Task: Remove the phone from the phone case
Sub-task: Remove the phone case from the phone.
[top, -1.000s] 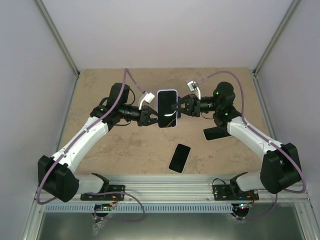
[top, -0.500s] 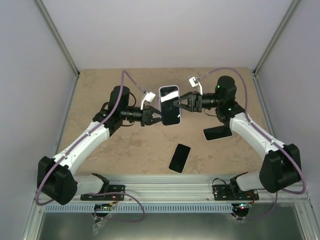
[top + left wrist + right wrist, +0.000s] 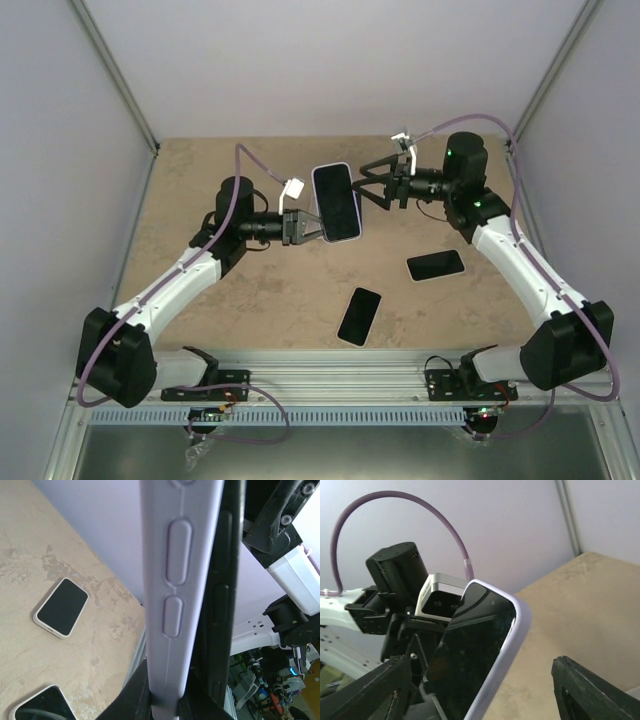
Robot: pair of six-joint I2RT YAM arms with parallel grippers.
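The phone (image 3: 337,202), not yet out of its lilac case (image 3: 175,580), is clamped by one side edge in the closed left claw (image 3: 308,228). Opposite the left claw, the right claw (image 3: 375,180) is spread wide, nothing gripped. The case looks soft and bendy and the glass slick, so a corner is probably best peeled back.

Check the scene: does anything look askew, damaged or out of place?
Nothing looks damaged or spilled. The one oddity is that the cased phone hangs tilted above the table, pinched by the left gripper alone. The right gripper stands open beside it.
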